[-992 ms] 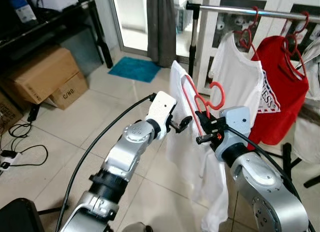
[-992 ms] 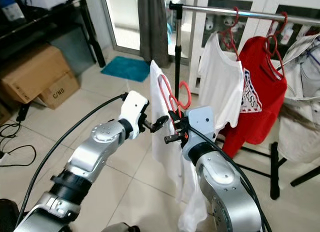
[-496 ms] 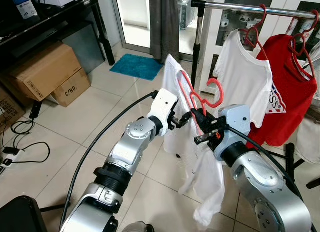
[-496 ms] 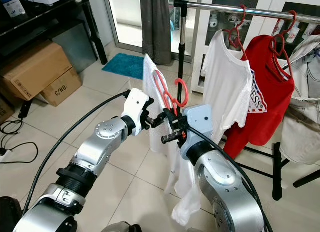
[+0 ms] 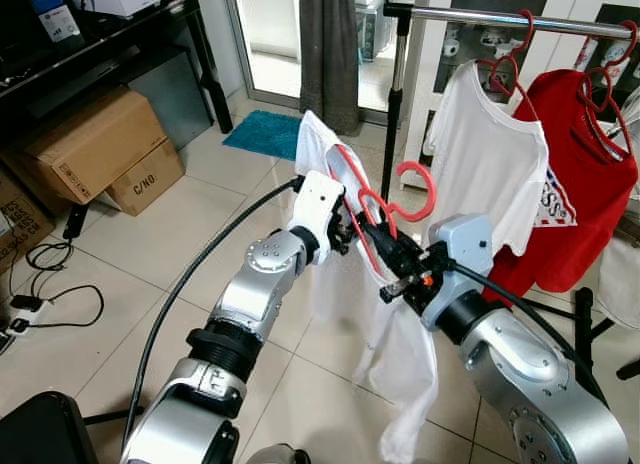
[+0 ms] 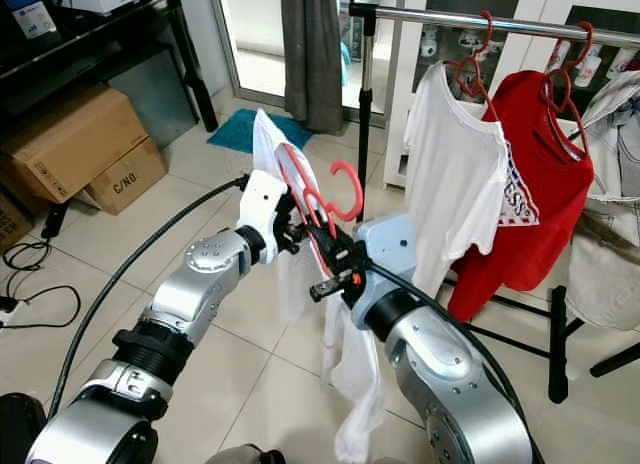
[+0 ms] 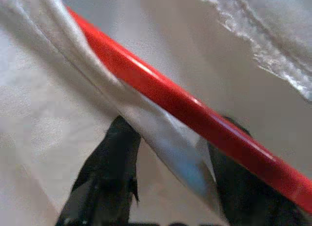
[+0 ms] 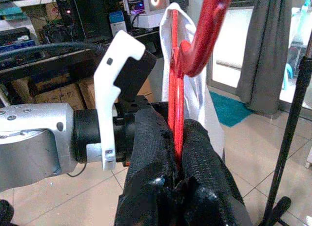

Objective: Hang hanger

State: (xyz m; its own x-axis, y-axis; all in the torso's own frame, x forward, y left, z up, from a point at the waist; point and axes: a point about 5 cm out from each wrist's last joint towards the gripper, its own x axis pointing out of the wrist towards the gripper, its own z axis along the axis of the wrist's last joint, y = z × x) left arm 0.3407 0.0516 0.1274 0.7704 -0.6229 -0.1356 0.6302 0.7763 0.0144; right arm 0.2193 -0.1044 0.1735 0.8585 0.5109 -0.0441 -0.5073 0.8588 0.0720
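A red plastic hanger (image 5: pixel 414 174) carries a white shirt (image 5: pixel 400 354) that droops toward the floor. My right gripper (image 5: pixel 388 252) is shut on the hanger's neck below the hook, as the right wrist view shows, with both fingers (image 8: pixel 151 138) pressed on the red bar (image 8: pixel 174 114). My left gripper (image 5: pixel 346 234) is at the hanger's left shoulder. In the left wrist view its fingers (image 7: pixel 107 158) stand apart, with a fold of shirt between them and the red bar crossing over the right finger. The metal rail (image 5: pixel 500 18) runs overhead at the back right.
On the rail hang a white T-shirt (image 5: pixel 490 154) and a red T-shirt (image 5: pixel 570 199), each on a red hanger. Cardboard boxes (image 5: pixel 90 144) and a black shelf (image 5: pixel 110 34) stand at the left. A blue mat (image 5: pixel 265 134), a grey curtain (image 5: pixel 330 44) and floor cables (image 5: pixel 40 284) lie beyond.
The hanger with its shirt has swung left and tilted. My left gripper has barely moved and is now at the hanger's shoulder. The right gripper keeps its hold.
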